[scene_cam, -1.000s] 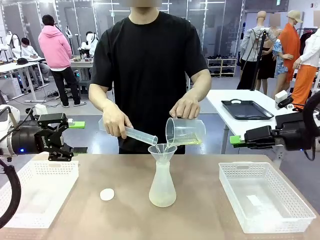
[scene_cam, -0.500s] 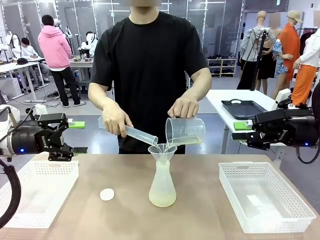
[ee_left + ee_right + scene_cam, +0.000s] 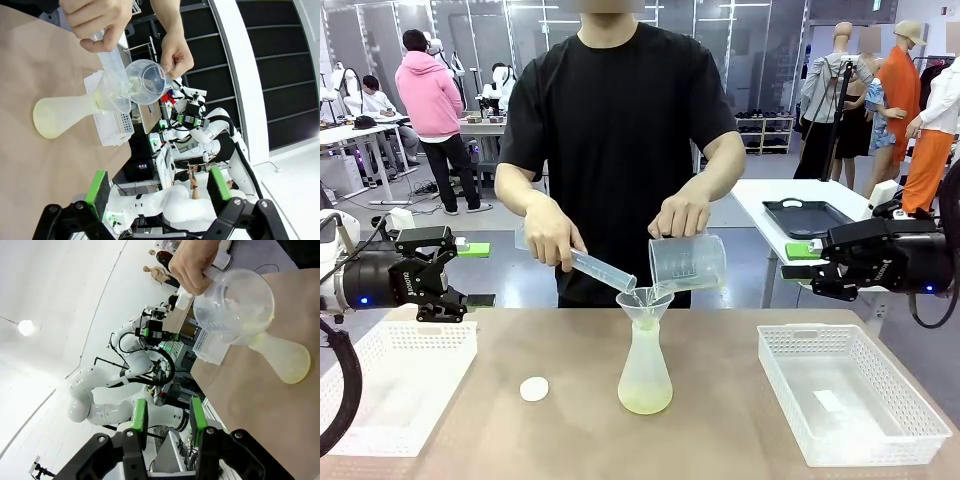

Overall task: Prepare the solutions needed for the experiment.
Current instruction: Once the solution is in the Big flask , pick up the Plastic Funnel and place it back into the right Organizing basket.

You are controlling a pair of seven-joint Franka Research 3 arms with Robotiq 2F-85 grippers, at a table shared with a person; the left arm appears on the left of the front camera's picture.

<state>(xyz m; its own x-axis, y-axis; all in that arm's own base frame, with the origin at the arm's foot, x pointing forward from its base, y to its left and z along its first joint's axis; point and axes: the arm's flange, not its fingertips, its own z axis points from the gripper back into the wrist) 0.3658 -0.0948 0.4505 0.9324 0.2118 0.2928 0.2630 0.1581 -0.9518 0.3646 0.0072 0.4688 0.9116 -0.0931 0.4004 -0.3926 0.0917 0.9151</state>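
Brown worktop (image 3: 30,65), view rolled sideways. A translucent plastic conical flask (image 3: 60,112) stands on it, with pale yellow-green see-through liquid (image 3: 42,122) in its base and a translucent funnel (image 3: 112,95) in its neck. One hand (image 3: 95,20) tips a clear plastic measuring cylinder (image 3: 114,62) at the funnel; the other hand (image 3: 176,52) tips a clear plastic beaker (image 3: 145,82) there too. Left end effector (image 3: 157,185): green pads spread wide, nothing between.

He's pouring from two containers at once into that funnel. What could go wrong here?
1. The cylinder and the beaker both empty into one small funnel. It might overflow and spill the pale liquid onto the table.
2. The funnel seems just to rest in the neck of the flask. A nudge from either spout could tip it or topple the flask.
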